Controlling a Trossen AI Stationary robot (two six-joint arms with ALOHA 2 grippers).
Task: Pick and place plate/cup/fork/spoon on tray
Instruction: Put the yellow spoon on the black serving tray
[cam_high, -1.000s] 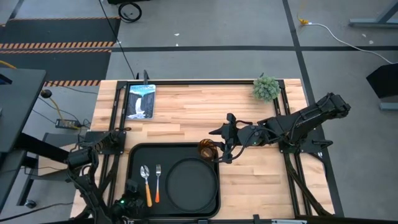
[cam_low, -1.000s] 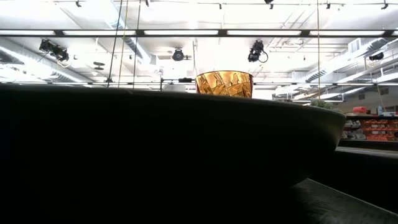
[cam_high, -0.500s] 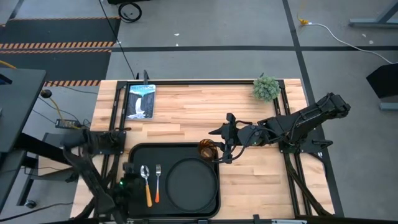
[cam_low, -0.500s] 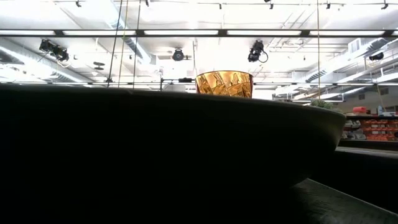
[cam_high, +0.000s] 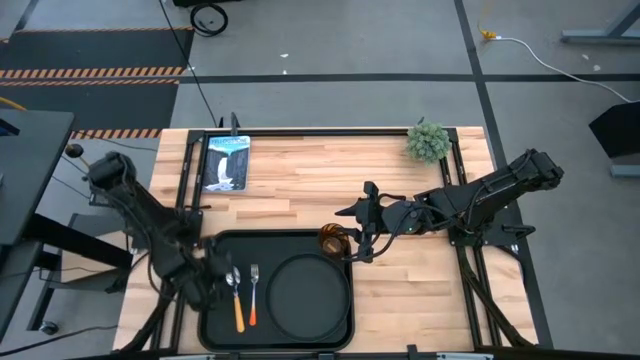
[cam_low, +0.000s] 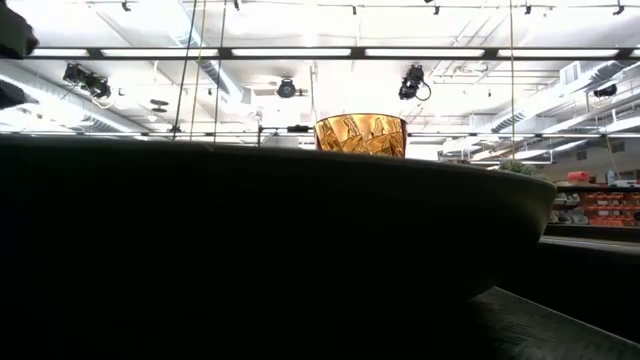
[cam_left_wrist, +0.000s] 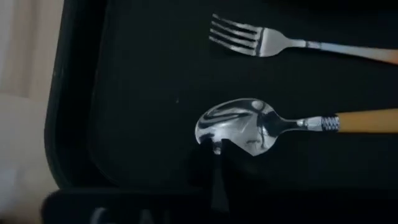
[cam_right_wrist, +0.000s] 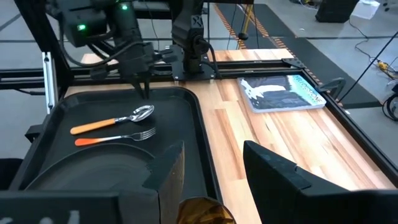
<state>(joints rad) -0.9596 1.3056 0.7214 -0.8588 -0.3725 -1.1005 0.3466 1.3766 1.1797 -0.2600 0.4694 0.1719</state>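
The cup, faceted amber and translucent, sits in the tray's corner with the right gripper spread wide to either side of it, not gripping. The left gripper hovers pinched over the spoon; that polished bowl and orange handle lie beside the matching fork and matte round plate. All four are in the tray, but the spoon still seems to be getting handled.

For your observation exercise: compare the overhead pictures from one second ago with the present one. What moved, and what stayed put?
The left arm swung away from the table's near edge; its left gripper now hangs by the spoon. Fork, plate, cup, tray and right gripper stayed put.
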